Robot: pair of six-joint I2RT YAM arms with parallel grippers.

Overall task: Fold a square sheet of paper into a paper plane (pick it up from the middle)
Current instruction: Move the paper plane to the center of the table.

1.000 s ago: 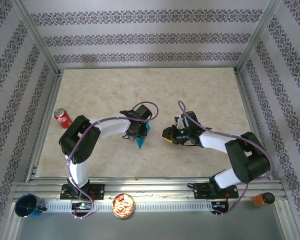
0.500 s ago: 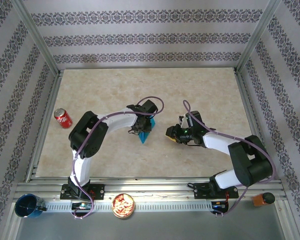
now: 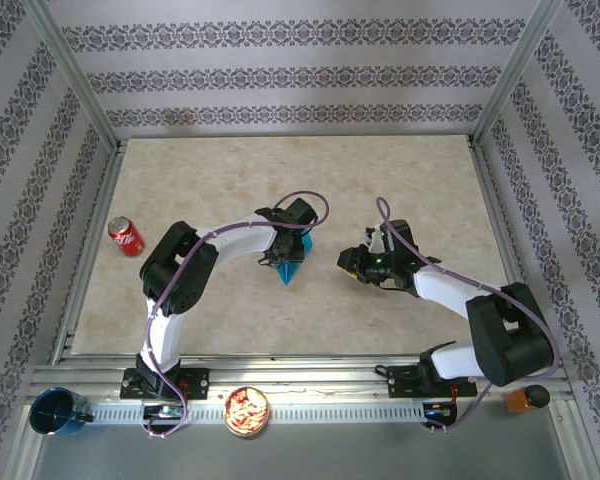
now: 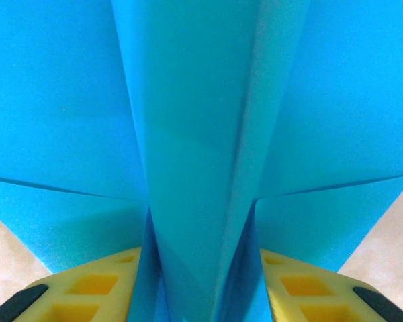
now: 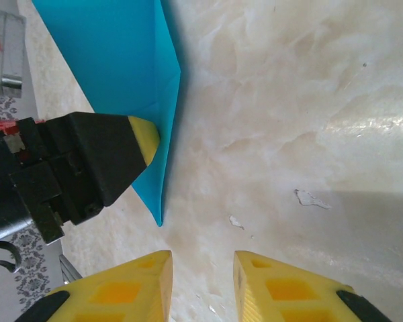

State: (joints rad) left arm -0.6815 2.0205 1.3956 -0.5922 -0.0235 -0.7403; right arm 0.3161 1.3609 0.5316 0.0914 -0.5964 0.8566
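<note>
1. The right end effector (image 3: 349, 262) has drawn back rightward since a second ago; its fingers are narrowly parted and empty above the bench (image 3: 410, 180).
2. The left end effector (image 3: 283, 264) straddles the centre fold of the paper plane (image 3: 289, 273); clamped or loosened, I cannot tell.
3. The paper plane lies mid-bench, near and to the left of the right end effector.

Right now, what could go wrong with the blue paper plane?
The paper plane has its centre fold between the fingers of the left end effector, and the fold looks puffy, so it might spring open or slip out. The open right end effector sits close to the plane's edge; moving in, it could bump the left one or crumple the thin paper.
</note>
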